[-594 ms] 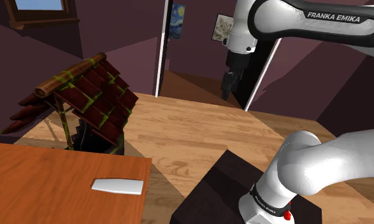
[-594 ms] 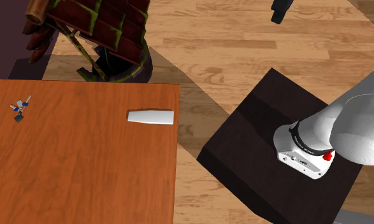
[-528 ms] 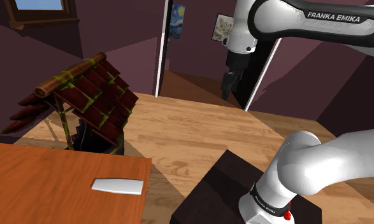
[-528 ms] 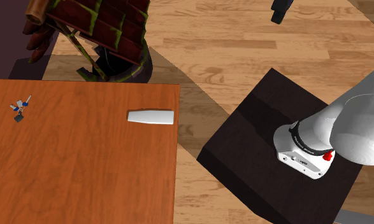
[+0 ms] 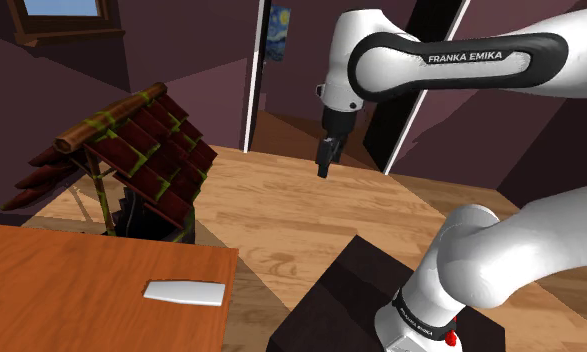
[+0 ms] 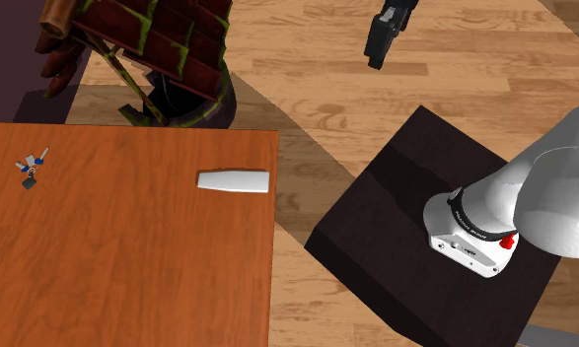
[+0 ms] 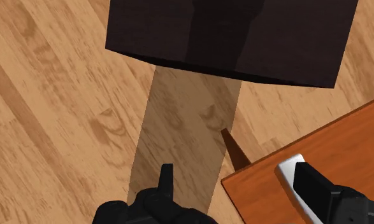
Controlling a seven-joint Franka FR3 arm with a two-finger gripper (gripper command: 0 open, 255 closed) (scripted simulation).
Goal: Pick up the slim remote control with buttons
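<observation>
Black and empty, the gripper (image 5: 324,165) hangs high over the plank floor (image 5: 281,210), its two fingers (image 7: 166,181) spread apart with nothing between them. The remote (image 6: 234,181) lies well away from it, flat on the table (image 6: 129,266) near the corner closest to the stand (image 6: 396,217).

To do this reach well, I judge the hand should cross to a spot over the remote's middle, turn so the fingers straddle its narrow width, then drop until the tips almost meet the tabletop, since so thin a body leaves little side to pinch.

The remote is drawn as a plain white, smooth, slim bar with rounded ends; no buttons show. The table is glossy orange-brown wood, the stand a matt dark box.
</observation>
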